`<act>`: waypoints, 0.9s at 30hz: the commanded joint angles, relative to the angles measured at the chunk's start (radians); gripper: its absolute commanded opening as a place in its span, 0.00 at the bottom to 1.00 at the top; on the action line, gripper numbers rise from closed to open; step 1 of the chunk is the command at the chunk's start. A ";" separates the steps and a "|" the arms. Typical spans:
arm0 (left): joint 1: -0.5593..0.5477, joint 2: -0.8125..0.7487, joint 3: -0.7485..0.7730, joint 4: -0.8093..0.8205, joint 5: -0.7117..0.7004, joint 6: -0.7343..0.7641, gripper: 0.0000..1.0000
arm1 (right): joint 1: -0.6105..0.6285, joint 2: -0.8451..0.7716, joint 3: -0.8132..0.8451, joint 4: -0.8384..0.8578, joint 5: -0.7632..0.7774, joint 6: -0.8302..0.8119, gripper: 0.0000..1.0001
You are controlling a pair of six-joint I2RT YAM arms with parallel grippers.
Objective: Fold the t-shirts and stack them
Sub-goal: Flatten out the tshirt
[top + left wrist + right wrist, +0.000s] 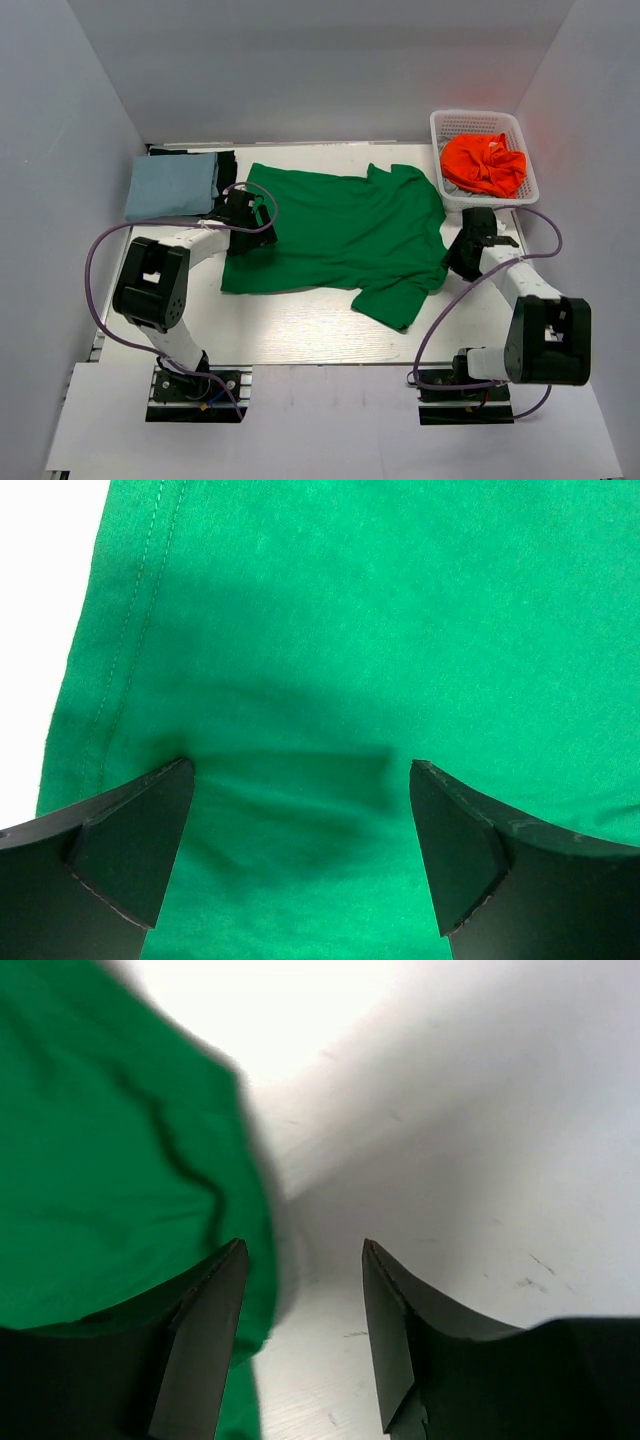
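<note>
A bright green t-shirt (340,232) lies spread on the table, one sleeve hanging toward the near edge. My left gripper (248,222) is open and low over the shirt's left hem; in the left wrist view its fingers (135,840) straddle rumpled green cloth (330,650). My right gripper (462,252) is open at the shirt's right edge; in the right wrist view the green edge (110,1160) lies under the left finger, bare table between. A folded pale blue shirt (172,185) lies on a black one (226,165) at back left. An orange shirt (484,163) fills the basket.
A white mesh basket (447,122) stands at the back right corner. Grey walls close in the table (300,325) on three sides. Purple cables loop from both arms over the table's sides.
</note>
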 commanded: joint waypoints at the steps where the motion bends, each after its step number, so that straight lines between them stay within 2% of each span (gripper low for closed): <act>1: 0.004 0.009 -0.052 -0.118 -0.003 -0.010 1.00 | 0.000 -0.080 0.035 0.103 -0.135 -0.052 0.56; 3: 0.004 0.000 -0.043 -0.127 -0.003 -0.010 1.00 | 0.003 -0.104 0.035 0.177 -0.220 -0.088 0.56; 7: 0.004 -0.022 -0.021 -0.127 0.028 -0.010 1.00 | 0.018 -0.042 0.078 0.208 -0.299 -0.126 0.66; 14: 0.004 -0.048 0.110 -0.127 0.037 0.030 1.00 | 0.042 0.201 0.178 0.247 -0.362 -0.131 0.76; 15: 0.004 -0.028 0.129 -0.127 0.037 0.042 1.00 | 0.047 0.215 0.189 0.251 -0.360 -0.128 0.85; 16: 0.004 -0.004 0.187 -0.116 0.046 0.056 1.00 | 0.056 0.280 0.233 0.248 -0.362 -0.129 0.90; 18: 0.004 0.033 0.209 -0.116 0.046 0.065 1.00 | 0.058 0.313 0.270 0.245 -0.354 -0.129 0.90; 21: 0.013 0.104 0.322 -0.096 0.057 0.088 1.00 | 0.055 0.390 0.317 0.226 -0.334 -0.123 0.90; 23: 0.022 0.191 0.370 -0.087 0.077 0.107 1.00 | 0.058 0.439 0.359 0.212 -0.322 -0.120 0.90; 27: 0.022 0.380 0.577 -0.162 0.077 0.136 1.00 | 0.058 0.563 0.485 0.171 -0.304 -0.117 0.90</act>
